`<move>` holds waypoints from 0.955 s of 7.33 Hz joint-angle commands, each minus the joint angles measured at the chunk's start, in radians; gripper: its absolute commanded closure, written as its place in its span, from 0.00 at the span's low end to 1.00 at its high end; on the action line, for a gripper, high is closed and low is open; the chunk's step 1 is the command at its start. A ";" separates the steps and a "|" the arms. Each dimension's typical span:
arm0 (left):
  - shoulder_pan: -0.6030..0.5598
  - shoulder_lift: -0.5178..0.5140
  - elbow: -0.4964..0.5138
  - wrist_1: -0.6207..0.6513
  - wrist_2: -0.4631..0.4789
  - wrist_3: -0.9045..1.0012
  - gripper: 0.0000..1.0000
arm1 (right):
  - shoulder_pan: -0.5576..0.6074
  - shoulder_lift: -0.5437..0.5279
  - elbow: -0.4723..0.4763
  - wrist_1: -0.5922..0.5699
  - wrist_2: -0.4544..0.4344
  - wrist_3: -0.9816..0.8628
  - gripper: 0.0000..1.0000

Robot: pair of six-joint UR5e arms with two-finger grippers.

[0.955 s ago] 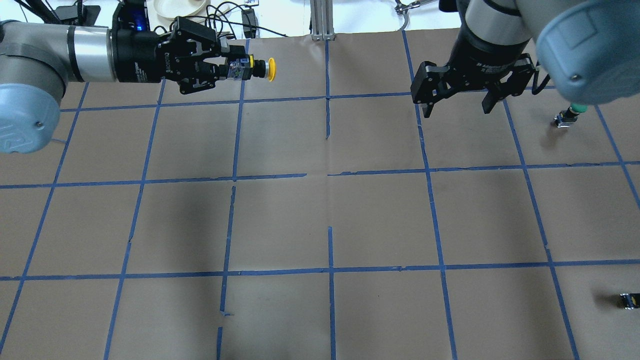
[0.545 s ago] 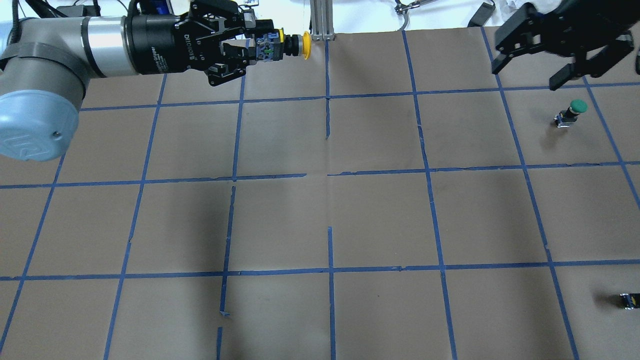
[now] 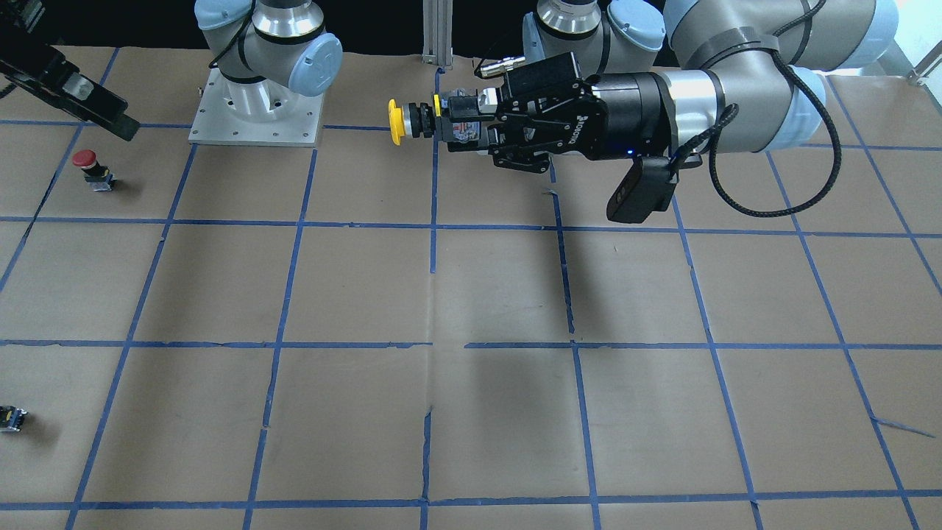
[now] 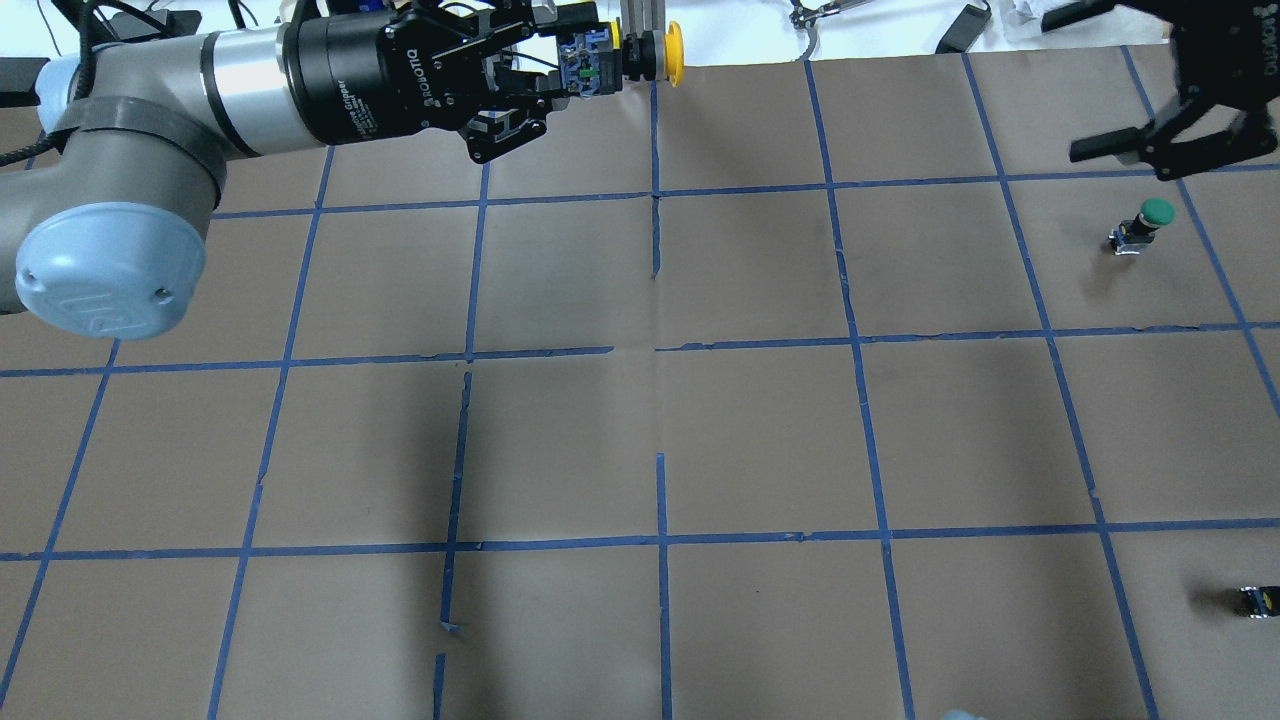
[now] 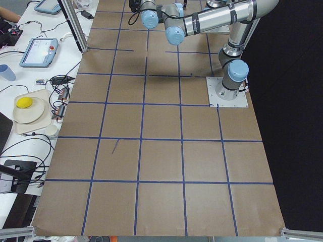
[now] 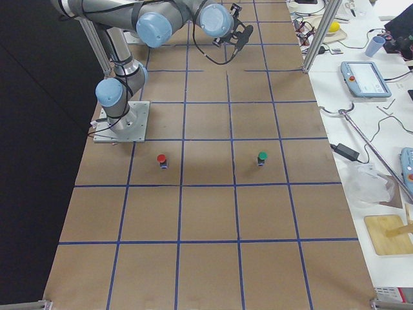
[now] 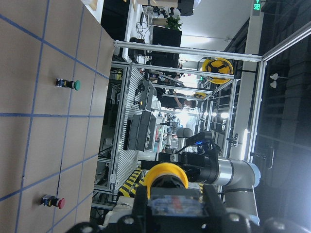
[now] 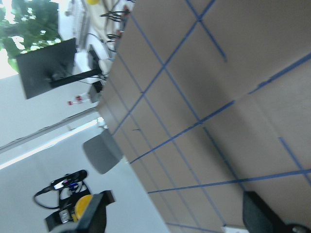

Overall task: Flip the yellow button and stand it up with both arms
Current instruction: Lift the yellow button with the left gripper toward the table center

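Change: your left gripper (image 4: pixel 575 65) has carried the yellow button (image 4: pixel 632 55) rightward along the top edge of the overhead frame, up to the centre tape line (image 4: pixel 655 230). Your right gripper (image 4: pixel 1068 85) has swung out to the upper right corner and turned.
Meaning: looks like you're lining up a handover. Flip not done, button not standing yet.
Left gripper: clamped on the button's grey block.
Right gripper: fingers spread wide, empty, well apart from the button.
Button location: in the air above the table (image 4: pixel 760 430), top centre of the overhead frame.
Long axis: level, running frame-left to frame-right.
Pointing: cap toward frame right, at your right gripper.
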 commanded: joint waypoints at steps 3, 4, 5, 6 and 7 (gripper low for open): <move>-0.035 -0.011 -0.011 0.004 -0.075 -0.002 0.99 | 0.165 -0.020 0.071 0.012 0.219 0.042 0.00; -0.034 -0.014 -0.011 0.007 -0.077 -0.002 0.99 | 0.212 -0.025 0.071 -0.003 0.229 0.059 0.00; -0.035 -0.015 -0.010 0.008 -0.077 -0.002 0.99 | 0.241 -0.023 0.071 -0.002 0.231 0.061 0.00; -0.035 -0.015 -0.010 0.009 -0.077 -0.002 0.99 | 0.272 -0.023 0.073 -0.003 0.227 0.062 0.00; -0.035 -0.018 -0.008 0.007 -0.078 -0.003 0.99 | 0.293 -0.020 0.073 -0.011 0.233 0.065 0.02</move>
